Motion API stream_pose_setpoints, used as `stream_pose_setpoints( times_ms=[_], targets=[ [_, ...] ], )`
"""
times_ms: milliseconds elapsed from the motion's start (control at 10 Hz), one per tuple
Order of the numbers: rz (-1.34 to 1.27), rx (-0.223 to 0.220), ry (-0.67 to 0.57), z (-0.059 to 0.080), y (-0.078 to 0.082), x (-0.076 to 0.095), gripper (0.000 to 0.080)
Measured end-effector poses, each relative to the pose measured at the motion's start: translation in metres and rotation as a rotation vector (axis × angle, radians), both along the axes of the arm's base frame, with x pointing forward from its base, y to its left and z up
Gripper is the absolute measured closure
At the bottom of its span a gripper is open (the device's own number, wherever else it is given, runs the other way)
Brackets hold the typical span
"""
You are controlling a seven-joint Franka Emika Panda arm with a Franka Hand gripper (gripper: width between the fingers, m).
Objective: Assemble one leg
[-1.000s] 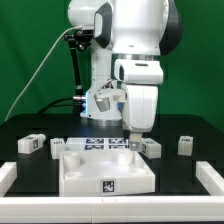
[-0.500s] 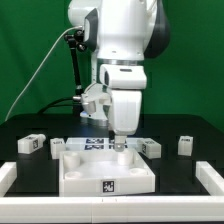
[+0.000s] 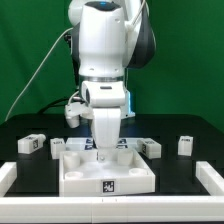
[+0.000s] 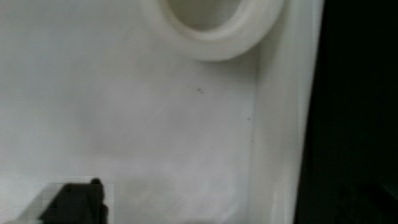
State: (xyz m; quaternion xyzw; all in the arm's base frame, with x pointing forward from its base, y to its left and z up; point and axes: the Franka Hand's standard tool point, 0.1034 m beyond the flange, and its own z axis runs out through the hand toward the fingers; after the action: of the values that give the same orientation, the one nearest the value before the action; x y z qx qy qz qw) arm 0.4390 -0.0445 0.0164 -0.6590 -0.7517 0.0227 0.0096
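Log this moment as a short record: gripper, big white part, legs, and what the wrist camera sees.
gripper: pointing down, low over the tray-like part; open
tray-like part: large, white, flat on the black table, tag on its front wall
legs: four, all lying on the table, none in the gripper; two at the exterior view's left, two at its right
wrist view: close white surface with a round socket rim
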Motion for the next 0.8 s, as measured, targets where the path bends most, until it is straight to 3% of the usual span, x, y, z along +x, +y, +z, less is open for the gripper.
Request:
stream_pose_setpoints(
  times_ms=[100,300,400,500,600,700,800],
  targets=[
    [-0.009,0.006,0.003,-0.0068,-0.0035,-0.0025,0.0150],
    [-0.007,0.008,0.005,-0.0079,-0.0013,-0.0021,0.0150],
    [-0.008,0.008,0.006,-0.0083,-0.0018,-0.0026,0.0240],
    [-0.008,0.008,0.006,-0.0083,-0.0018,-0.0026,0.0240],
    [-0.008,0.008,0.006,-0.0084,-0.0018,-0.0027,0.0454],
    [-0.008,0.008,0.007,-0.0084,-0.0018,-0.0029,0.0610],
    [-0.008,0.008,0.007,-0.0085,-0.0018,-0.0029,0.0610]
  ],
)
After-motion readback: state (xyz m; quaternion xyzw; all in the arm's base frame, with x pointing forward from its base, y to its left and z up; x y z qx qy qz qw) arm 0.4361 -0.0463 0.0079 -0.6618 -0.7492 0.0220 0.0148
